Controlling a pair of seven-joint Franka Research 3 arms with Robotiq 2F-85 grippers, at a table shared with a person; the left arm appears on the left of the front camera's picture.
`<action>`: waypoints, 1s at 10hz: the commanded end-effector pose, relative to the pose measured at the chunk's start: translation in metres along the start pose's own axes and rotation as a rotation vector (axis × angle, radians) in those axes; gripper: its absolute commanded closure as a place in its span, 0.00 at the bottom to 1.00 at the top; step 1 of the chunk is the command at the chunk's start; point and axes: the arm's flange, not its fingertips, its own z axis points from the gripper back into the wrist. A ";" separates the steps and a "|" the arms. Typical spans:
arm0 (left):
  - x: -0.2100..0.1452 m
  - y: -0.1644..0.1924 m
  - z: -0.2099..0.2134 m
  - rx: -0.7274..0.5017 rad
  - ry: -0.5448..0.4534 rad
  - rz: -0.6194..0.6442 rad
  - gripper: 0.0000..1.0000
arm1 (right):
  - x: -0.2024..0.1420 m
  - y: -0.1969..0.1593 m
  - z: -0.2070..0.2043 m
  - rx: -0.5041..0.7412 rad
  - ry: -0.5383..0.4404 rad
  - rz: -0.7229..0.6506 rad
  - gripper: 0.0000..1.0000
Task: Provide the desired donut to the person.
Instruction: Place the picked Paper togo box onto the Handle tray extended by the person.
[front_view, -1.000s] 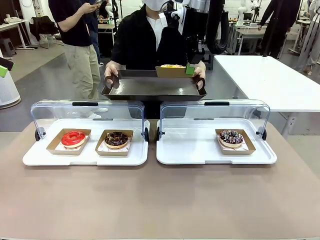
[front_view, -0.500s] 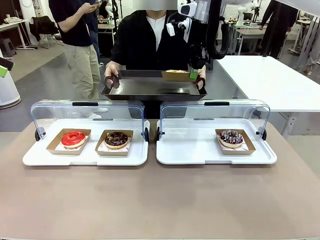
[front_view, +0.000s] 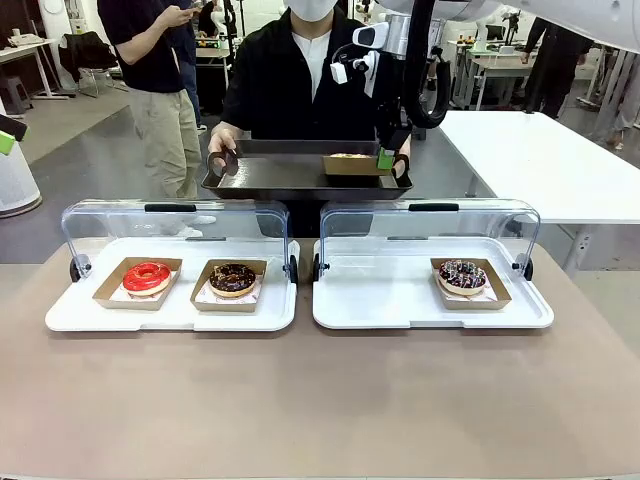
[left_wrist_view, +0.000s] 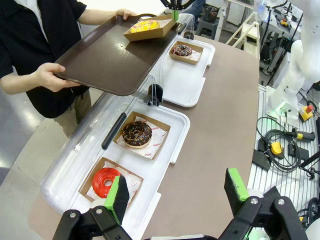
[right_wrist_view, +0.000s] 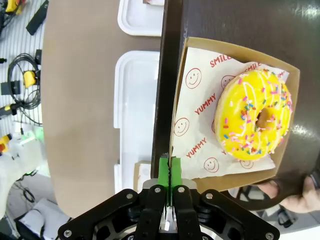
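A: What changed?
B: The right gripper, fingers pinched shut on the box wall, has lowered the yellow donut to the tray, at its right edge. Release remains.
A: And the left gripper?
B: Wide open, empty.

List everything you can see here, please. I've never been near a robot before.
yellow donut: one, yellow with sprinkles, in a box on the serving tray
red donut: one, red, left display case
chocolate donuts: two, dark, one in each case, the right one sprinkled
boxes: four, tan cardboard, one under each donut
serving tray: one, dark brown, held beyond the cases
display cases: two, white with clear raised lids, side by side
table: one, brown, near
white table: one, far right
bystander: one, black top, far left
person: one, black shirt, holding the tray
left gripper: black, green pads, open, at the table's left
right gripper: same colours, shut on the yellow donut's box
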 end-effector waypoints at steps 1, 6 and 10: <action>0.001 -0.001 0.000 -0.007 -0.019 -0.002 0.00 | 0.010 -0.015 0.009 0.018 0.014 -0.037 0.99; 0.001 -0.001 0.000 -0.007 -0.019 -0.002 0.00 | 0.010 -0.015 0.009 0.008 0.022 -0.061 0.00; 0.001 -0.001 0.000 -0.007 -0.019 -0.002 0.00 | 0.011 -0.013 0.009 0.008 0.024 -0.061 0.06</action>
